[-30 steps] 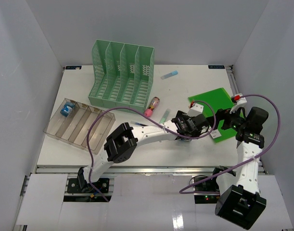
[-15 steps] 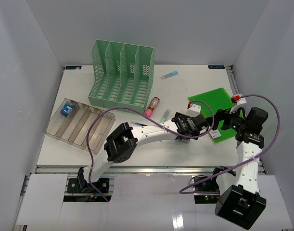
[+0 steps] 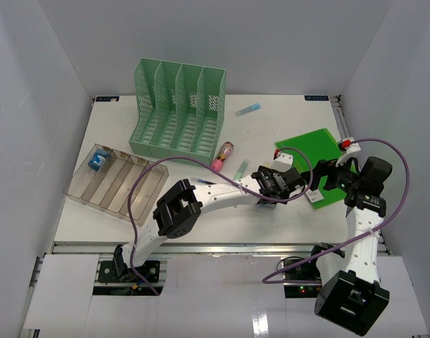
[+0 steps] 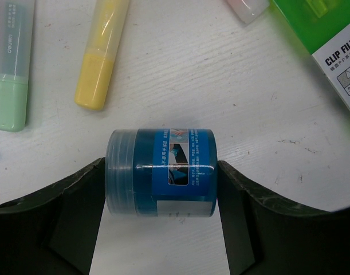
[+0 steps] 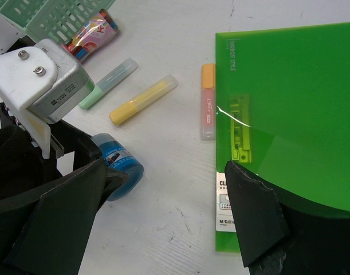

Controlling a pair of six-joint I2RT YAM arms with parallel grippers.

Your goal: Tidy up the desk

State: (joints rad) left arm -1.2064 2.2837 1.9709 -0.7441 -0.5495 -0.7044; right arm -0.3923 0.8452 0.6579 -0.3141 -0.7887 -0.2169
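The left gripper has narrowed since a second ago, when its jaws stood at their widest; now the inner faces of its fingers sit against both flat ends of the blue canister, which lies on its side on the desk and is not lifted; in the top view the left arm has barely shifted, reaching across to right of centre; the yellow highlighter and green highlighter lie just beyond the canister, apart from it, where they lay before; the right gripper is unchanged, jaws spread wide and holding nothing, over the near left corner of the green clip file; the file rack at the back left and the clear tray at the left edge have not moved; the desk spans the whole floor of the white enclosure.
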